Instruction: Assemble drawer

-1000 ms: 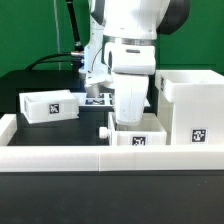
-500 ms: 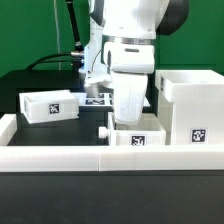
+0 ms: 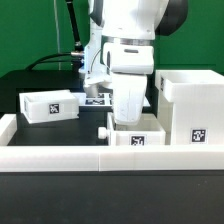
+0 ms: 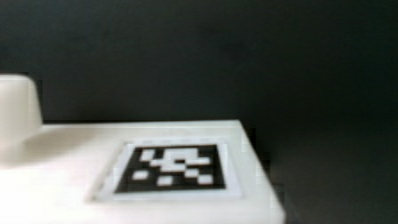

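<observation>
The large white casing (image 3: 195, 108) stands at the exterior view's right with a tag on its front. One small tagged tray (image 3: 50, 105) lies at the left. The other tray (image 3: 136, 138) sits at the front middle, its knob (image 3: 106, 131) pointing left. My gripper (image 3: 130, 117) reaches straight down into or just behind this tray, and its fingertips are hidden there. The wrist view shows a white tagged face of the tray (image 4: 173, 167) very close, with a white rounded part (image 4: 15, 110) beside it. No fingers show in it.
A low white wall (image 3: 60, 157) runs along the table's front and turns back at the left. The marker board (image 3: 97, 99) lies flat behind the arm. The casing stands close to the middle tray's right side. The table surface is black.
</observation>
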`<state>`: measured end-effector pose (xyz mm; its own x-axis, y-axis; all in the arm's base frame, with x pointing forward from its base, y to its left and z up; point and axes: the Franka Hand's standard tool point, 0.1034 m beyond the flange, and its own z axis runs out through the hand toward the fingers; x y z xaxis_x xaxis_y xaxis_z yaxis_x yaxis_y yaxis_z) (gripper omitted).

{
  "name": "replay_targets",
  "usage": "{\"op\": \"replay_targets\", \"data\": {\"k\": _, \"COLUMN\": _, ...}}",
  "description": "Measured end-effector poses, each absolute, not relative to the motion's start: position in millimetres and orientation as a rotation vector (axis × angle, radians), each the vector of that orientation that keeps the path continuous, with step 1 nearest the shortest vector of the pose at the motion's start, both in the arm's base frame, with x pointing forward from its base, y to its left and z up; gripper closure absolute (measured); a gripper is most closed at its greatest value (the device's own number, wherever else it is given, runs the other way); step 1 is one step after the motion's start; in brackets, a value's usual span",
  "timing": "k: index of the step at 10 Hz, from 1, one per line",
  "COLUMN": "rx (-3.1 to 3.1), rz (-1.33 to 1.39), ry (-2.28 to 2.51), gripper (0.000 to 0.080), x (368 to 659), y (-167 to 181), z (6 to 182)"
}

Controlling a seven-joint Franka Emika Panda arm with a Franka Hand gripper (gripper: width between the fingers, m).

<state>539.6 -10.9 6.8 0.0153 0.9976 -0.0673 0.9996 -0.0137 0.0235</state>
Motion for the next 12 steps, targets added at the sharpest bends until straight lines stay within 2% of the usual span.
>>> {"op": "replay_targets", "data": {"k": 6, "rx": 2.227, "rz": -0.045, "ry": 2.12, "gripper": 0.0757, "x": 543.5, "y": -8.2, "z": 15.1}}
{"op": "replay_targets", "data": {"k": 12, "rx": 2.212, "rz": -0.03, "ry": 2.127, "gripper": 0.0757, "x": 542.7, "y": -4.9, "z": 12.9}}
